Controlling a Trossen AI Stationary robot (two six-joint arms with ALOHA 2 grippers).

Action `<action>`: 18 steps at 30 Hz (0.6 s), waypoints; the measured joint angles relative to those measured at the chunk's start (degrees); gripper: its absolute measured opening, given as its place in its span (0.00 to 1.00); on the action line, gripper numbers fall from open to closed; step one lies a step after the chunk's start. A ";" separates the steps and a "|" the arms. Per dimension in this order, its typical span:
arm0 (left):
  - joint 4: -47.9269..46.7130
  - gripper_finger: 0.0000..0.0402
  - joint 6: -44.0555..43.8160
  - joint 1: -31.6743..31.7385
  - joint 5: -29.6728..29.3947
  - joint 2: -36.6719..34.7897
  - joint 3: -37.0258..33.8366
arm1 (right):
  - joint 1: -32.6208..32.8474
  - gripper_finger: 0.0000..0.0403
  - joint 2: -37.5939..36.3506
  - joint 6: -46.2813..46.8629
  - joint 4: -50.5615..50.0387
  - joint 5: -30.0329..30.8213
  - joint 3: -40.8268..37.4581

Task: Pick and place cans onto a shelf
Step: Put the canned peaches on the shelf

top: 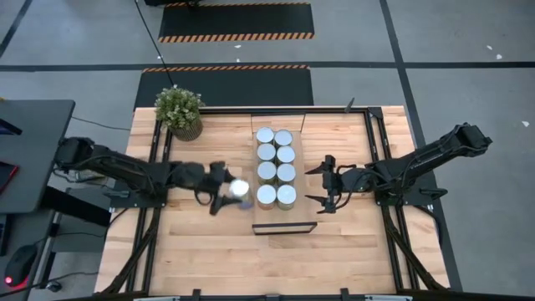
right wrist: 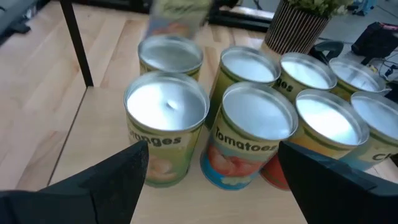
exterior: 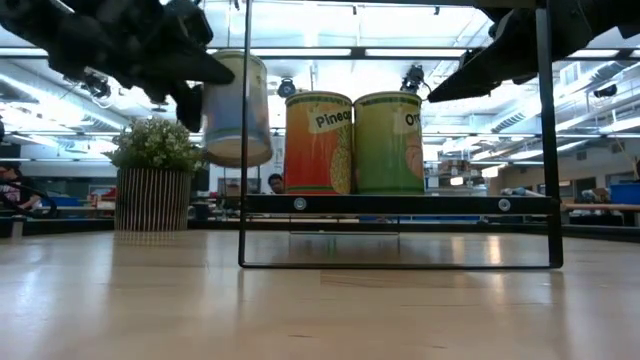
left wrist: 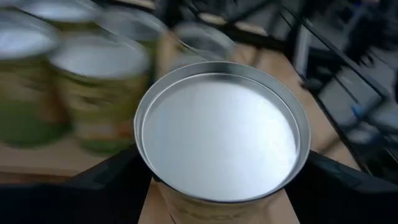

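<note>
High view: left end effector (top: 224, 194) holds can (top: 239, 189) off surface (top: 209, 251), beside shelf (top: 284, 226); right end effector (top: 326, 184) wide, empty.

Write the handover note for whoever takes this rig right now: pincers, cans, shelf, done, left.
Left pincer: shut on a can, held in the air just left of the shelf.
Right pincer: open, empty, waiting right of the shelf.
Done: eight cans stand on the shelf in two rows of four.
Left: set the held can down. The near end of the shelf looks free; no other loose cans in view.
</note>
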 joint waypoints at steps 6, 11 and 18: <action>-0.07 0.79 -0.37 -8.45 -3.77 5.22 2.72 | 0.00 0.91 -1.85 0.96 -0.25 -0.02 0.01; -0.02 0.79 1.40 -12.25 -10.95 10.88 5.92 | 0.00 0.91 -1.95 1.31 -0.73 -0.01 0.00; 0.32 0.79 4.33 -13.94 -12.10 19.46 12.19 | 0.00 0.91 -1.78 1.37 -0.53 -0.02 0.02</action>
